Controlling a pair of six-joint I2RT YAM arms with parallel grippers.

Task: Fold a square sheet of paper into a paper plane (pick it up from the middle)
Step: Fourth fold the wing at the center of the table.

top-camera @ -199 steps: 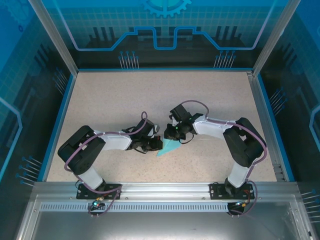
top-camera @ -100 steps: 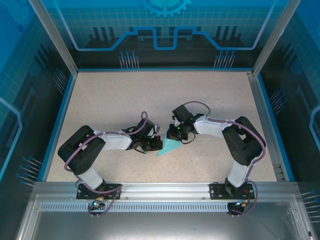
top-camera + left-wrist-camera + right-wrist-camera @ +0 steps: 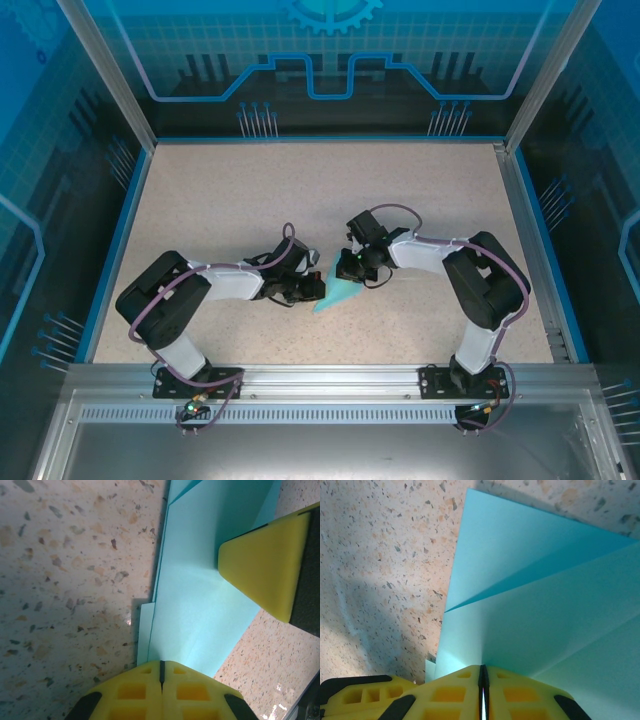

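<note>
Top external: arms bent inward, left jaws clenched and right jaws slightly open, pressing the paper plane (image 3: 337, 293).

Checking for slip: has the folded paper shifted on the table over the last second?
No. The folded paper lies where it did, judged against the table's near rail.

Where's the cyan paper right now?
Top view: the cyan paper lies on the table near its centre, between the left gripper and right gripper.

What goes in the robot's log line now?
left gripper: shut, tips at partly folded light cyan paper sheet | right gripper: slightly open, tips on it | sheet: lying on speckled table
</note>
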